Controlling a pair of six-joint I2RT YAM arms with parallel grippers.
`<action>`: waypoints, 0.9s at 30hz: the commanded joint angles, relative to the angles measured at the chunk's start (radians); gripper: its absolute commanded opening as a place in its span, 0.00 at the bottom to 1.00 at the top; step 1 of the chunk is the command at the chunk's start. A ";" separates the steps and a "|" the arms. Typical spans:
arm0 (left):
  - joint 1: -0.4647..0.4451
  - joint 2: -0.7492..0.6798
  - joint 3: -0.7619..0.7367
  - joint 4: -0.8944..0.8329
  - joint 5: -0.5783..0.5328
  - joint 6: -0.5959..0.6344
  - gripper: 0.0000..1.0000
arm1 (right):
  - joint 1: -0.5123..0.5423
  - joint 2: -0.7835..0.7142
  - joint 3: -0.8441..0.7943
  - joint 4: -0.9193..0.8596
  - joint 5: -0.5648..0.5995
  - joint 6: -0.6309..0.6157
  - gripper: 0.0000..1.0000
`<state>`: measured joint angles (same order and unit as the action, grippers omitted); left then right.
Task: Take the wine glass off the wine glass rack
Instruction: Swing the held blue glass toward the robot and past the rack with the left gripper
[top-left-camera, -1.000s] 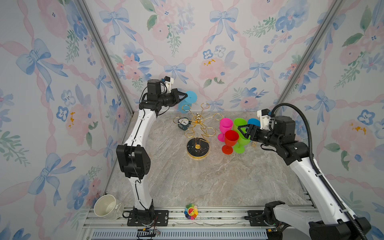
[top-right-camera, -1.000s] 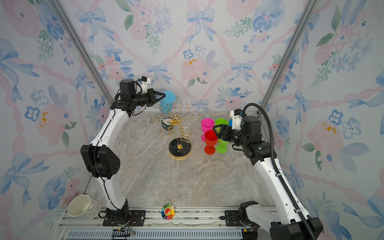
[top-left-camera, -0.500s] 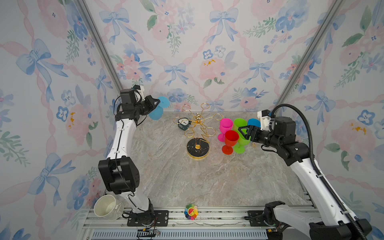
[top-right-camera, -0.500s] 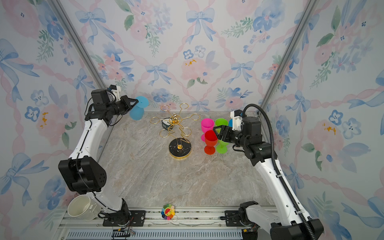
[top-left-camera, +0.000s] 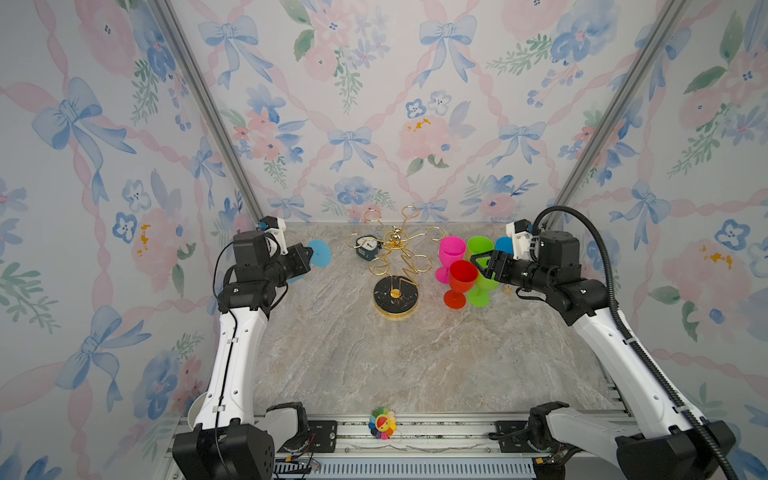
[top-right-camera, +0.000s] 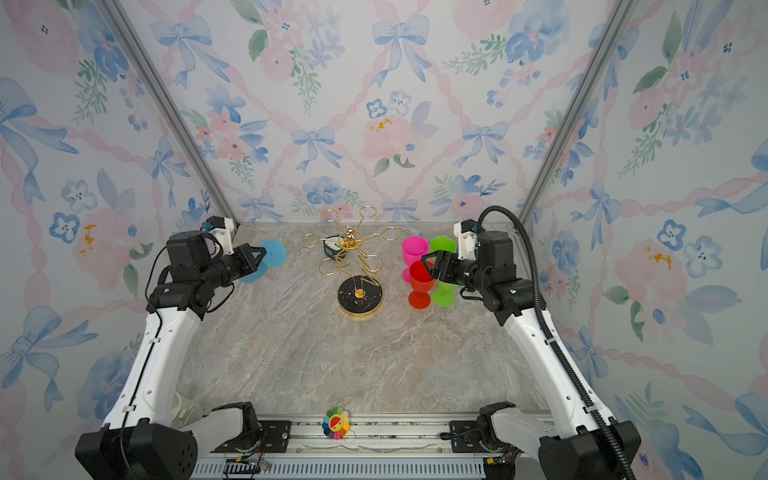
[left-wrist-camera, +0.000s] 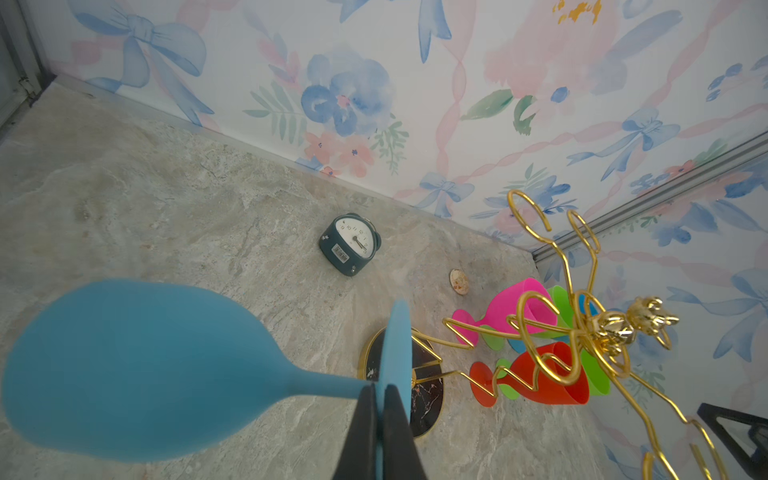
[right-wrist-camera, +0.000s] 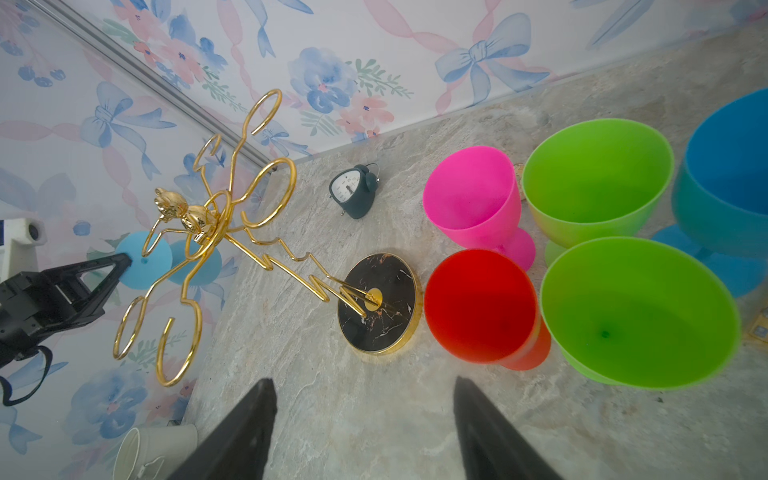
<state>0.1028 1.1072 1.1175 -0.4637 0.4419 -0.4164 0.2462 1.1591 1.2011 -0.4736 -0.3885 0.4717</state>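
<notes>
One wine glass (left-wrist-camera: 137, 370), left jaws on stem — off rack (top-left-camera: 390, 293)

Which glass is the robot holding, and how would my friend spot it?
Find the gold wine glass rack mid-table, then look left of it. There the left gripper pinches the stem of a light blue wine glass. It alone is tipped sideways in the air; the other glasses, pink, red, green and darker blue, stand upright right of the rack.
</notes>
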 joint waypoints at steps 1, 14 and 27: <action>-0.072 -0.071 -0.069 -0.111 0.002 0.077 0.00 | 0.011 0.026 0.049 -0.001 -0.004 -0.007 0.70; -0.359 -0.271 -0.174 -0.194 0.363 0.139 0.00 | 0.010 0.068 0.109 -0.077 -0.005 -0.020 0.70; -0.825 -0.189 -0.088 -0.183 0.329 0.123 0.00 | 0.003 0.062 0.108 -0.224 0.013 -0.025 0.70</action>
<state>-0.6579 0.8890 0.9810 -0.6540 0.7887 -0.3065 0.2459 1.2301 1.2854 -0.6331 -0.3843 0.4603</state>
